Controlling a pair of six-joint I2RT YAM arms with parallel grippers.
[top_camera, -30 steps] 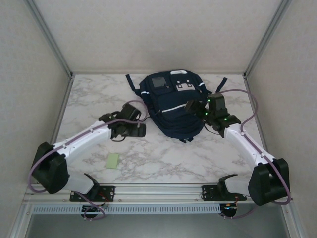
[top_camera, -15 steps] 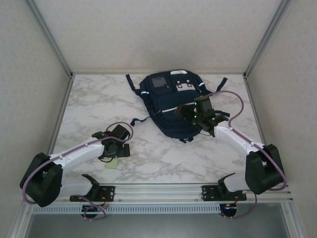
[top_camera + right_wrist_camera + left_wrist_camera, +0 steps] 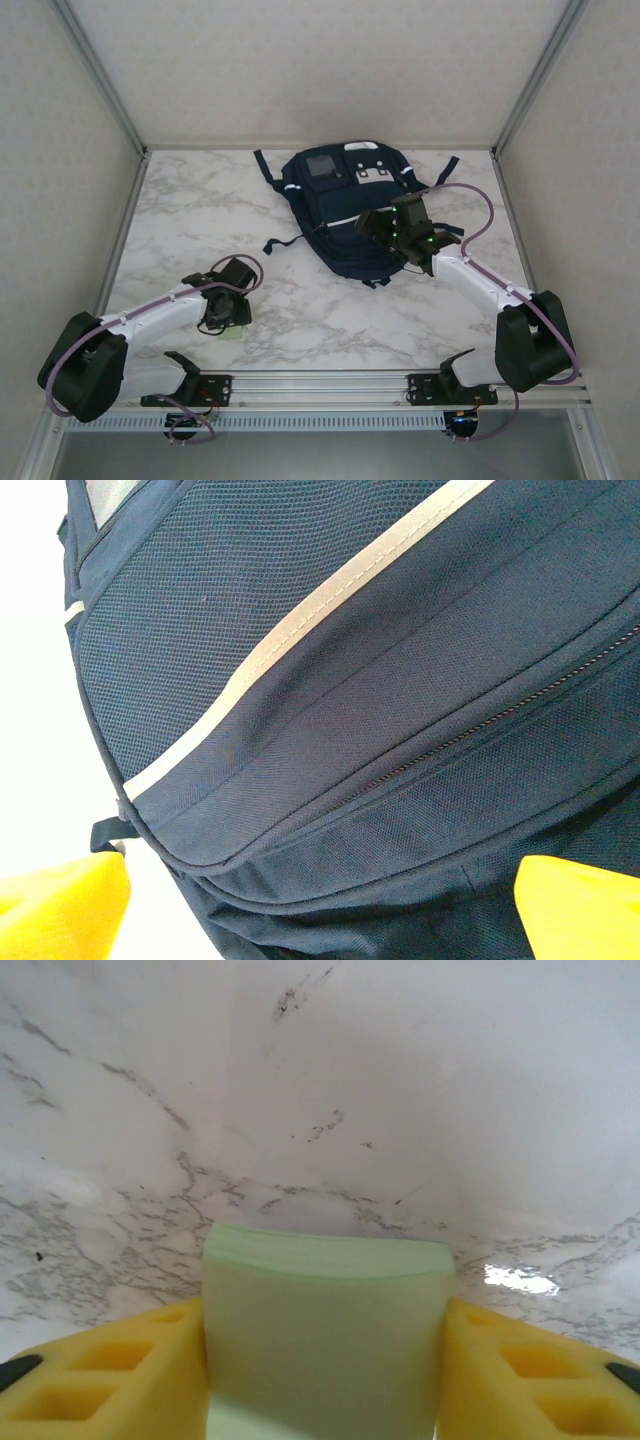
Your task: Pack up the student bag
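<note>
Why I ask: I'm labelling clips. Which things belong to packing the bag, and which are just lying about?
Job: student bag; pale green pad, clamped by the left gripper; right gripper, open at the bag.
Lying about: only the marble table, merely the surface underneath.

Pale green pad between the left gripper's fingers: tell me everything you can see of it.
The pale green rectangular paper pad is a thin stack of sheets, its layered edges showing along the far side and its top plain and unmarked. It seems to rest flat on the white marble-patterned table, close to the near edge on the left. The left gripper straddles it, and both yellow fingers look pressed against its side edges. In the top view it sits mostly hidden beneath that gripper.
</note>
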